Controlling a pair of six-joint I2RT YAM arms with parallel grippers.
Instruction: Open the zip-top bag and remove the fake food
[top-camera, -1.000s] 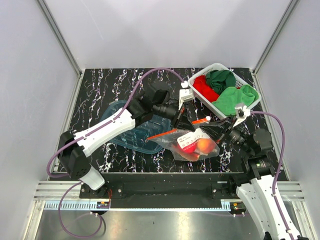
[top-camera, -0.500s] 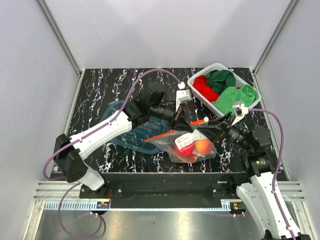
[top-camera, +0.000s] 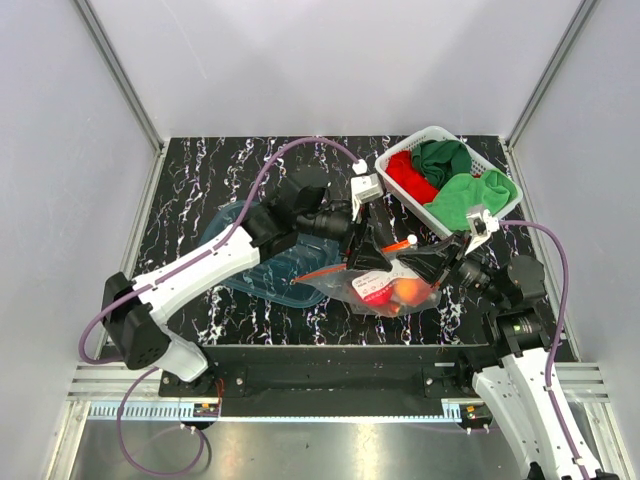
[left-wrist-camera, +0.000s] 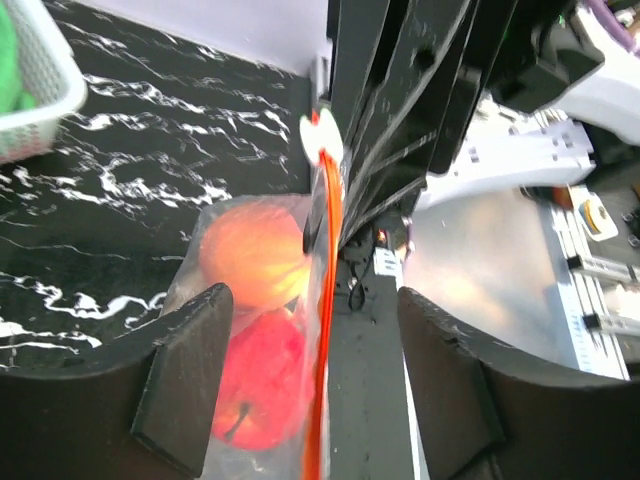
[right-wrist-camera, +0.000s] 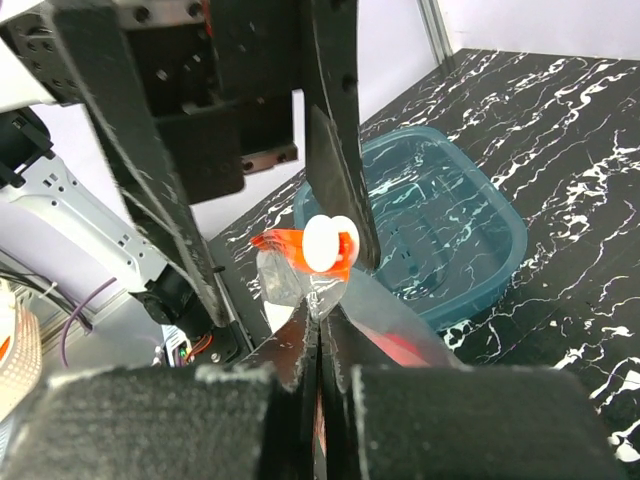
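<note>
Top external: left gripper (top-camera: 366, 243) and right gripper (top-camera: 415, 262) meet over the zip-top bag (top-camera: 372, 292), which lies just below both.

Left wrist: the left fingers stand wide apart on either side of the orange zip strip (left-wrist-camera: 320, 330). The fake food (left-wrist-camera: 250, 255) sits inside the bag, beyond the fingertips.

Right wrist: the right fingers are pressed together, clamping the bag's edge just under the white slider (right-wrist-camera: 327, 243).

Basket (top-camera: 436, 131) rear-right, tub (top-camera: 285, 272) left, rear-left open

Clear zip-top bag (top-camera: 385, 287) — orange strip; fake food (left-wrist-camera: 250, 340) inside.
</note>
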